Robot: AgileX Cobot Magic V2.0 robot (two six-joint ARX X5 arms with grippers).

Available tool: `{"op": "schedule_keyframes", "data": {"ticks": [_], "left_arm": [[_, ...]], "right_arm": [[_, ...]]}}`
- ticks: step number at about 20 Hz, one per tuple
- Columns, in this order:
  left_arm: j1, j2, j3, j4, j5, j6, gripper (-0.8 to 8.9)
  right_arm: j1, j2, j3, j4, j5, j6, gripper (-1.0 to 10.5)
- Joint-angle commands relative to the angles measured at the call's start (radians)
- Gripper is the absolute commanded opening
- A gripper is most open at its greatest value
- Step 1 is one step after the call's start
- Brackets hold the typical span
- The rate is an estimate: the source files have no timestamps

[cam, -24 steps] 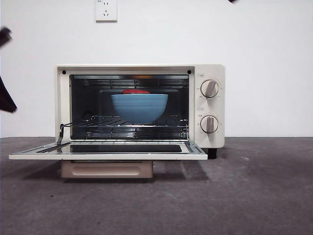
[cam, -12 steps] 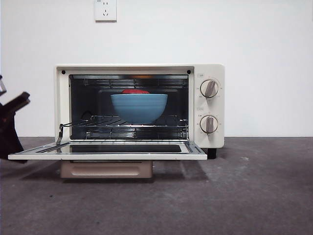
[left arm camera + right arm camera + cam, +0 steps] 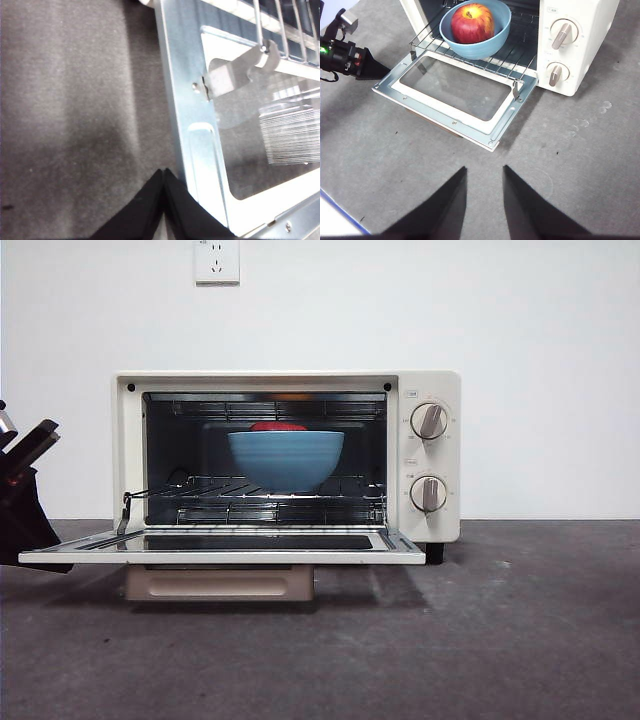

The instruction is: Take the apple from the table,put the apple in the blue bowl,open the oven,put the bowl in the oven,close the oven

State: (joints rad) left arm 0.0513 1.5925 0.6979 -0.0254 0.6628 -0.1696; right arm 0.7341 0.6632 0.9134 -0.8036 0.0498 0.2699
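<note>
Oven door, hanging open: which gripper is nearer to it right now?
Left. The left gripper sits shut right beside the open oven door, at its side edge. The right gripper is open, well back over the table.

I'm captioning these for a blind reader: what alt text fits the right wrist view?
An apple sits in a blue bowl on the rack of an oven with its door folded down. The left gripper waits by the door's edge; the right gripper hovers open above the table.

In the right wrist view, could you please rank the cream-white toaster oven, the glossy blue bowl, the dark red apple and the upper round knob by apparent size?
1. Cream-white toaster oven
2. Glossy blue bowl
3. Dark red apple
4. Upper round knob
</note>
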Motion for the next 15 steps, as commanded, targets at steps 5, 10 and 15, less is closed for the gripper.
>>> {"op": "schedule_keyframes", "data": {"ticks": [5,10,15], "left_arm": [[0.001,0.018,0.008,0.082,0.166,-0.100,0.06],[0.008,0.018,0.010,0.214,0.214,-0.216,0.06],[0.022,0.018,0.011,0.423,0.208,-0.344,0.06]], "right_arm": [[0.010,0.006,0.006,0.007,0.007,0.011,1.1],[0.010,0.006,0.006,0.007,0.007,0.011,1.1],[0.011,0.006,0.006,0.005,0.007,0.012,1.1]]}}
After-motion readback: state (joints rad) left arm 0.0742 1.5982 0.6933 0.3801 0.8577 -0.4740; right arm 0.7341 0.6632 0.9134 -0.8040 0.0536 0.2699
